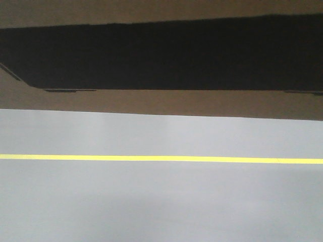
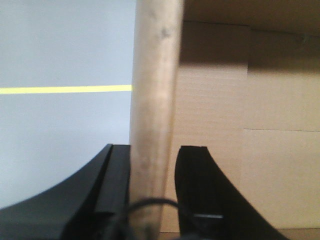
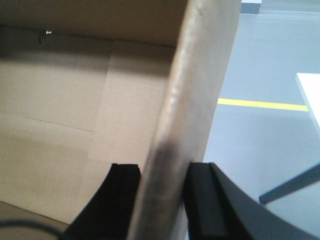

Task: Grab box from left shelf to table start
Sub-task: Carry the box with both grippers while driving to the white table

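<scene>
The box (image 1: 151, 103) fills the top of the front view, brown cardboard with a wide black panel (image 1: 166, 50), hanging over the grey floor. In the left wrist view my left gripper (image 2: 156, 148) is shut on the box's upright left wall (image 2: 155, 75), one black finger outside and one inside the carton. My right gripper (image 3: 162, 166) is shut on the opposite wall (image 3: 200, 75) in the same way. The carton's bare brown inside (image 3: 60, 115) shows beside each wall. A white table corner (image 3: 311, 95) sits at the right edge of the right wrist view. The left shelf is out of view.
Grey floor (image 1: 161, 201) with a thin yellow line (image 1: 161, 158) runs across below the box. The yellow line (image 2: 65, 90) also shows left of the held wall. A dark slanted bar (image 3: 292, 186), perhaps a table leg, stands over the floor.
</scene>
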### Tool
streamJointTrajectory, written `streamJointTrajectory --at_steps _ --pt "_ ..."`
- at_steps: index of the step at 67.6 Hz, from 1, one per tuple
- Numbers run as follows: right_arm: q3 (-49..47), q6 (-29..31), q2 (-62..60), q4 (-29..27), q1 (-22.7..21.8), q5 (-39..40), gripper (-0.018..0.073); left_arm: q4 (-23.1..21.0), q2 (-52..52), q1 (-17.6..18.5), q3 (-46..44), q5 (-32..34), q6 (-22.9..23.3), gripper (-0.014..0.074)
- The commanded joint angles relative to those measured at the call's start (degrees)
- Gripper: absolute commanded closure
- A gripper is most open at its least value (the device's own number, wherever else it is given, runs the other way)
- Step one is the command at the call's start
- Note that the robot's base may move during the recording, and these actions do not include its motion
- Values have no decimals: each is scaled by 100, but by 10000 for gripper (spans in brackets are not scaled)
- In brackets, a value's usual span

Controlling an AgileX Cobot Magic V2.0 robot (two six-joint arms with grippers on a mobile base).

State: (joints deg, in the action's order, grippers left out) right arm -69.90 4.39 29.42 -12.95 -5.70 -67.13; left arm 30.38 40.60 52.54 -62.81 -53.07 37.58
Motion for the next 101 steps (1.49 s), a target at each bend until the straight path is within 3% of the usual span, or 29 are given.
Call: streamJointTrajectory --at_steps 1,101 --pt "-129 104 188 -447 0 1084 503 -854 -125 320 -265 2154 -949 689" --pt "-118 104 188 -447 0 1083 503 -854 -125 320 -265 2183 -949 689"
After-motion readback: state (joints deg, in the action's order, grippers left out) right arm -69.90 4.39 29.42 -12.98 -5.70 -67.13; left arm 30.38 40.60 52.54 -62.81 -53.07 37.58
